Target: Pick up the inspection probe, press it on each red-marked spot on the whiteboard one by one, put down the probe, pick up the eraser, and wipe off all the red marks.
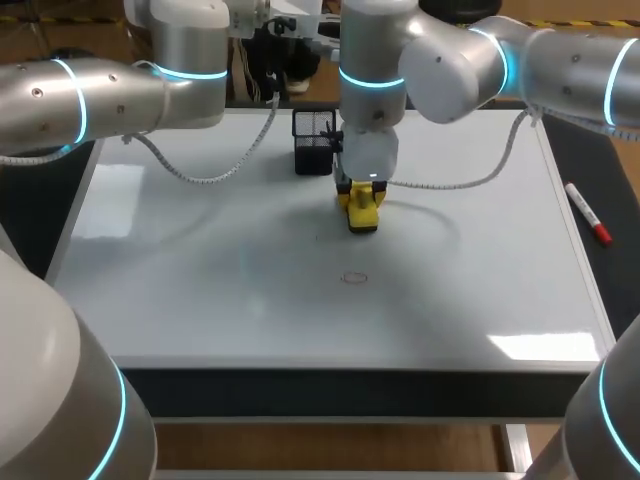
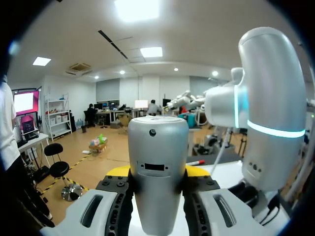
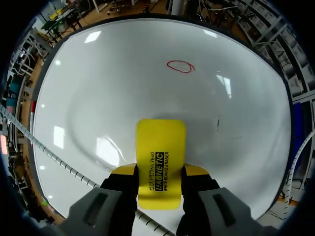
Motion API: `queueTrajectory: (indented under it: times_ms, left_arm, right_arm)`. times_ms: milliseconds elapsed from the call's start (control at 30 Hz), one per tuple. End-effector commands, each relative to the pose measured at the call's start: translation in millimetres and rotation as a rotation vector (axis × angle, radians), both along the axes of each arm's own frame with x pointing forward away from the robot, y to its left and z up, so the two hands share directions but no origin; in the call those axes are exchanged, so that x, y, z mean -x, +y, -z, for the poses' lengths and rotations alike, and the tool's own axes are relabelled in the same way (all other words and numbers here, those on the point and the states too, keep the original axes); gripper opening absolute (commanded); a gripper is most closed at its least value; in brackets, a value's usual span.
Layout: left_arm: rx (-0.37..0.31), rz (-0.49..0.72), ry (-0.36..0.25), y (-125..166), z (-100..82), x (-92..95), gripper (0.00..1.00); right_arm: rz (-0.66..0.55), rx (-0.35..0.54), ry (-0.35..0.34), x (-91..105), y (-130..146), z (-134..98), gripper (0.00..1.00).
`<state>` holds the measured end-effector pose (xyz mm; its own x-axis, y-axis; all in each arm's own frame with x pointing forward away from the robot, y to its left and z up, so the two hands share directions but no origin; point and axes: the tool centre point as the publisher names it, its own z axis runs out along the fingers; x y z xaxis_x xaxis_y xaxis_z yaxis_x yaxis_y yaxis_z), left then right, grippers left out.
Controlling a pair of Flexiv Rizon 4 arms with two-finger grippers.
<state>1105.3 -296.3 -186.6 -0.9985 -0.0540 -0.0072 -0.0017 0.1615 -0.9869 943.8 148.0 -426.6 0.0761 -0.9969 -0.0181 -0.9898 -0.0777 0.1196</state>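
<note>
The yellow eraser [image 3: 161, 147] is clamped between the fingers of my right gripper [image 3: 161, 170], held low over the whiteboard [image 1: 200, 270]. In the head view the right gripper [image 1: 360, 195] and eraser [image 1: 363, 218] sit at the board's middle back. One red circle mark [image 1: 354, 277] [image 3: 180, 66] lies ahead of the eraser, towards the front edge. My left gripper [image 2: 157, 172] is raised off the board and shut on the silver cylindrical inspection probe [image 2: 157, 167]. The left gripper itself shows only partly in the head view.
A black mesh pen holder [image 1: 313, 140] stands just behind the right gripper. A red marker [image 1: 588, 213] lies on the dark strip right of the board. Grey cables [image 1: 200, 178] hang across the back of the board. A small dark stroke [image 3: 218, 123] marks the board beside the eraser.
</note>
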Motion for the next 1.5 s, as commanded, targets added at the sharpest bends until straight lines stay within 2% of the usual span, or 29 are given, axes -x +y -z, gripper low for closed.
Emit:
queueTrajectory:
  times_ms: [33,467,933,1167,1500]
  left_arm:
    - [-0.003,0.003,0.002,0.3,-1.8,-0.8,0.0]
    - [-0.003,0.003,0.002,0.3,-1.8,-0.8,0.0]
    - [-0.003,0.003,0.002,0.3,-1.8,-0.8,0.0]
    - [-0.003,0.003,0.002,0.3,-1.8,-0.8,0.0]
    - [-0.003,0.003,0.002,0.3,-1.8,-0.8,0.0]
  right_arm:
    - [0.005,0.001,0.011,-3.7,-5.7,4.5,0.0]
    - [0.086,0.02,0.029,-1.3,-40.7,9.4,0.0]
    - [0.133,0.035,0.02,2.0,-66.5,1.9,0.0]
    - [0.16,0.04,-0.013,9.0,-80.5,-14.8,0.0]
    - [0.238,0.03,-0.071,20.7,-126.6,-47.2,0.0]
